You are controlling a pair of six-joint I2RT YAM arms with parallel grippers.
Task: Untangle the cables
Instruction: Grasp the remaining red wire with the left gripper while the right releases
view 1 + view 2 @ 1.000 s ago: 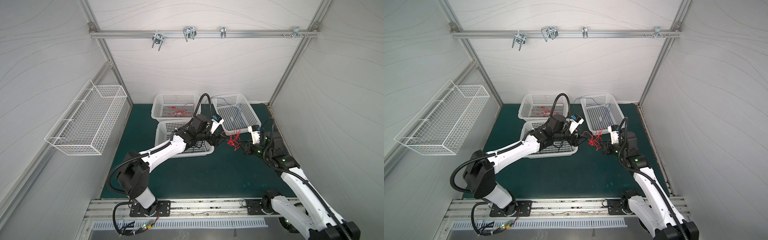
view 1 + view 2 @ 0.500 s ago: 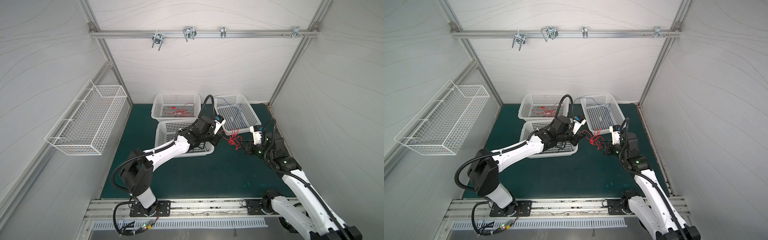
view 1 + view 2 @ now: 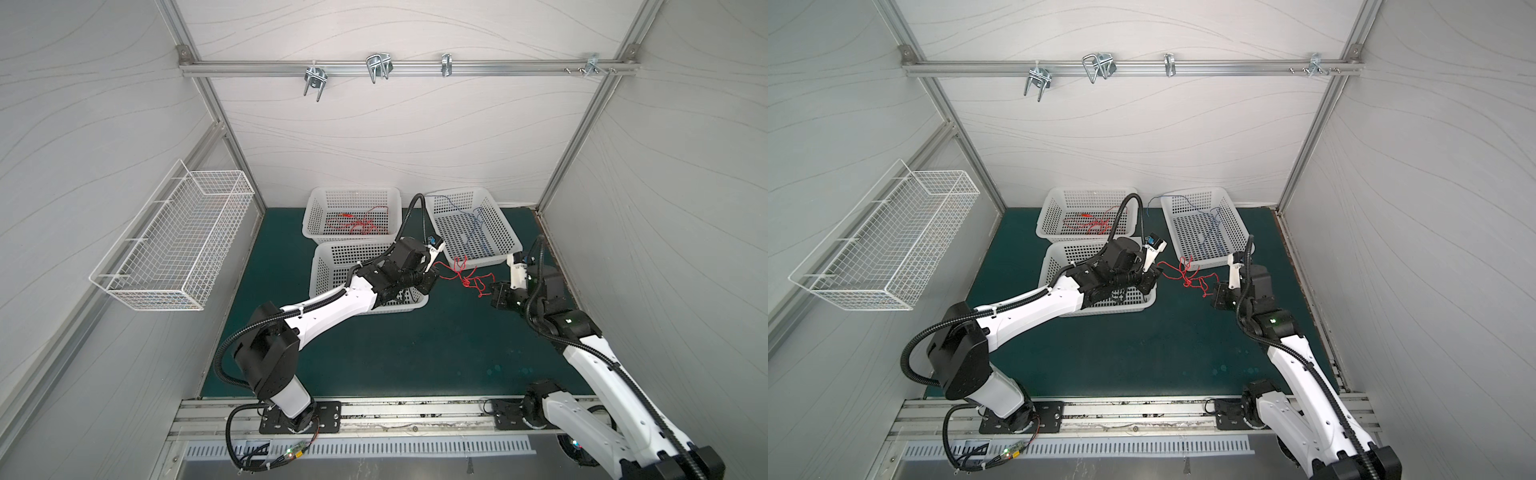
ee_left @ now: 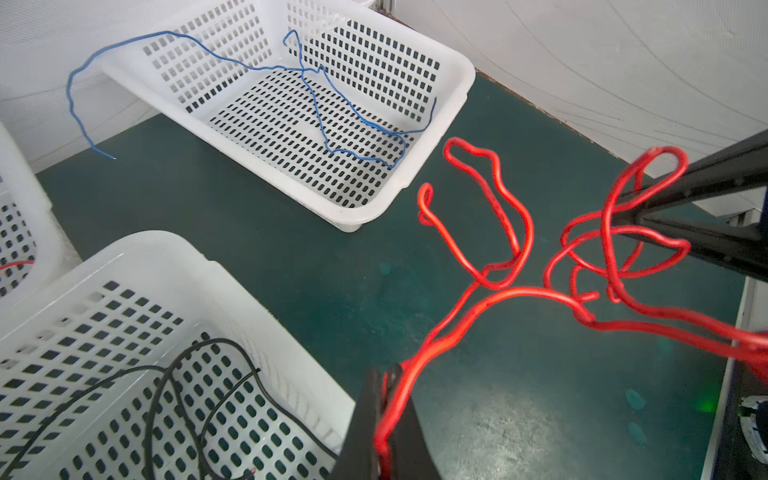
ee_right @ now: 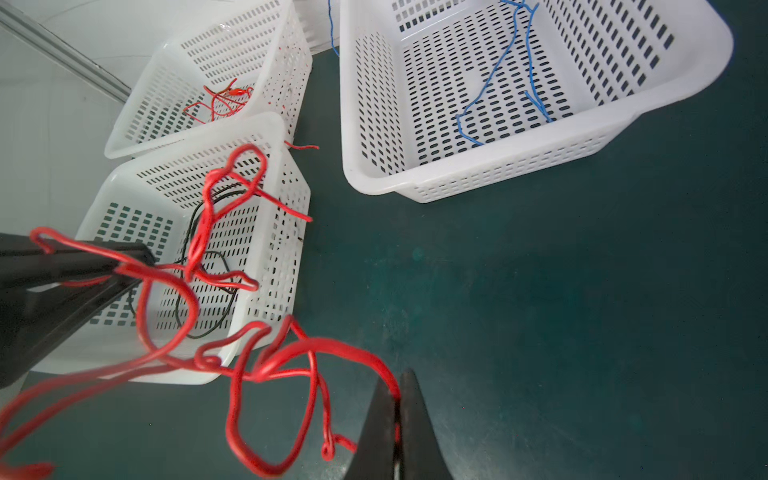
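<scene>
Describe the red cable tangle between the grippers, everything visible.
The red cable tangle is thin, glossy, plastic-looking wire, kinked into loose loops and crossings. It hangs between the left gripper and right gripper, each with jaws shut on a strand, above the green mat, just in front of the basket holding blue wire. One wire or several: cannot tell.

Item: left arm [image 3: 332, 309], right arm [image 3: 598, 365], with white shells, black joints and black ribbed hoses [image 3: 217, 363]. Ends: left gripper [image 4: 386, 374], right gripper [image 5: 395, 386], black tapered fingers [image 4: 363, 436].
</scene>
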